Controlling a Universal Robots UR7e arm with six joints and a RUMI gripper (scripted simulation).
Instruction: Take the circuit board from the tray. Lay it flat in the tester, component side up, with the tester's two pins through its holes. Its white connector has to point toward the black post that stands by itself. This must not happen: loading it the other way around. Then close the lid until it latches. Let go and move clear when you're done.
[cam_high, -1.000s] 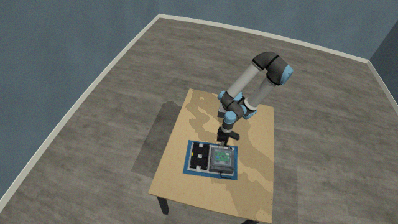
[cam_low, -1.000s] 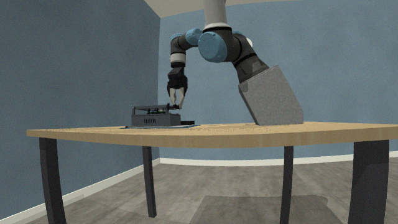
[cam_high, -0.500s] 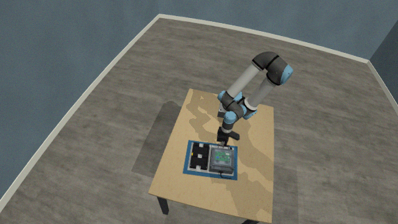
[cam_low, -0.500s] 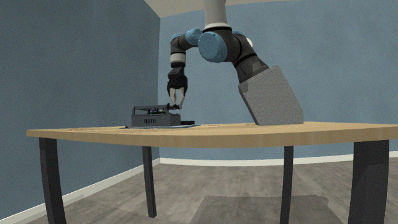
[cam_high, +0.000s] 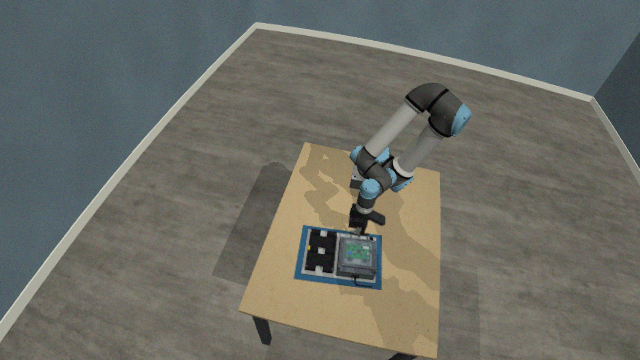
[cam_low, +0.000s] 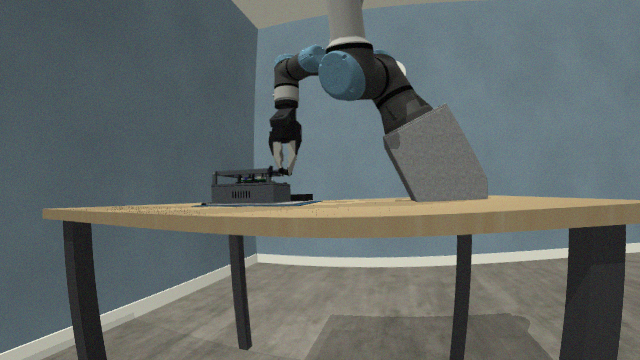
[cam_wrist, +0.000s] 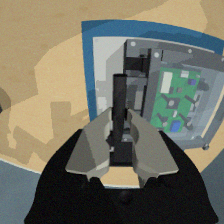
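The green circuit board (cam_high: 357, 251) (cam_wrist: 175, 102) lies flat in the grey tester (cam_high: 355, 269) (cam_low: 250, 192), component side up, and shows through the lid. The lid (cam_low: 245, 172) (cam_wrist: 190, 49) hangs almost level, a little above the tester body. My gripper (cam_high: 358, 231) (cam_low: 285, 171) (cam_wrist: 118, 108) stands at the tester's far edge, shut on the lid's black handle bar (cam_wrist: 119, 97). The black tray (cam_high: 320, 250) beside the tester is empty. I cannot make out the lone black post or the white connector's direction.
Tester and tray stand on a white plate on a blue mat (cam_high: 300, 262) on the wooden table (cam_high: 310, 310) (cam_low: 350, 212). A thin black cable (cam_high: 358, 282) runs from the tester's front. The arm's grey base (cam_low: 435, 155) stands at the table's back.
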